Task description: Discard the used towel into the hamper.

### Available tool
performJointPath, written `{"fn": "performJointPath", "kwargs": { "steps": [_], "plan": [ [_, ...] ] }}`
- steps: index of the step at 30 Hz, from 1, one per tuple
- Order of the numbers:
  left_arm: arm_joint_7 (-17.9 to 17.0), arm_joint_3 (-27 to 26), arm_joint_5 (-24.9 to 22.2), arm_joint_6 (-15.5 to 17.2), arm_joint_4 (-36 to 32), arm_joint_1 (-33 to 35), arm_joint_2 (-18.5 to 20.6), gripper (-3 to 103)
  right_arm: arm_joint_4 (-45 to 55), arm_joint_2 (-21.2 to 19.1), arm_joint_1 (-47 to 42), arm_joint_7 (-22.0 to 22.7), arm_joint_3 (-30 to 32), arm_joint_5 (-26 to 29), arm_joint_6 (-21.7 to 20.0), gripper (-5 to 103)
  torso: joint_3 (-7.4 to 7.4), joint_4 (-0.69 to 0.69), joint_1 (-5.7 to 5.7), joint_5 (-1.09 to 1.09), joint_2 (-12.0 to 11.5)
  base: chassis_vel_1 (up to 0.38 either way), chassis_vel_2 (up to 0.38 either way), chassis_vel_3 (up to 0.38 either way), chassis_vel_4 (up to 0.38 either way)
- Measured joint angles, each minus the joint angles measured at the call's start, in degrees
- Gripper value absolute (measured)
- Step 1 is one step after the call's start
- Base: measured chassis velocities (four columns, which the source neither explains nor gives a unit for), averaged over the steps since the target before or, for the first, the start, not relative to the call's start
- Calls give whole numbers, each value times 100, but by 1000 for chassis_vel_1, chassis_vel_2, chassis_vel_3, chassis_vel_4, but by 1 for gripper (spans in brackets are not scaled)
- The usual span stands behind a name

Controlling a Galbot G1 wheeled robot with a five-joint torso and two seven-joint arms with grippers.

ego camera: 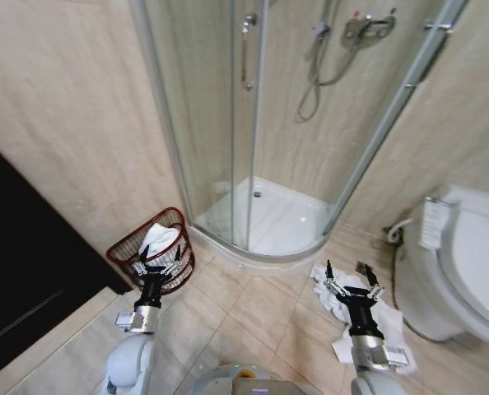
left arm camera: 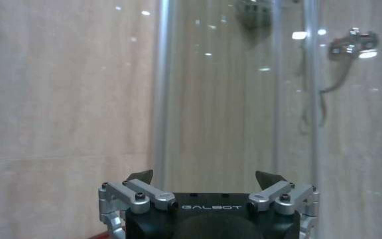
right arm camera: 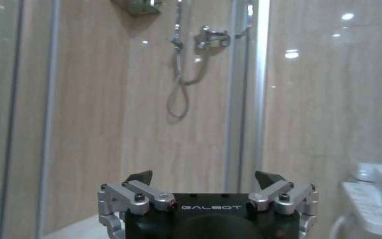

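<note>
One towel binned, more cloth left on the floor.

The round reddish-brown wire hamper (ego camera: 154, 247), left of the glass shower stall (ego camera: 261, 123), holds a white towel (ego camera: 159, 240); the left gripper (ego camera: 151, 265) hovers before it, spread, empty. Right of the stall, the right gripper (ego camera: 349, 285) gapes empty above crumpled white cloth (ego camera: 337, 303).

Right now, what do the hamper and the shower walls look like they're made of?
The hamper: probably coated metal wire, dark reddish-brown, judging by its thin ribs and open weave, with a white towel showing through. The shower walls: clear glass or similar glazing in pale metal-looking frames; you see straight through, and they reflect lights.
</note>
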Motion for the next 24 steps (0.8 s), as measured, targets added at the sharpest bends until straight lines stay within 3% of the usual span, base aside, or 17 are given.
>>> {"fn": "performJointPath", "kwargs": {
  "steps": [24],
  "plan": [
    [35, -15, 38, -96, 55, 31, 6, 100, -56, 4, 15, 54, -8, -9, 60, 100, -386, 1, -248, 0, -636, -4, -4, -5, -5]
  ]
}}
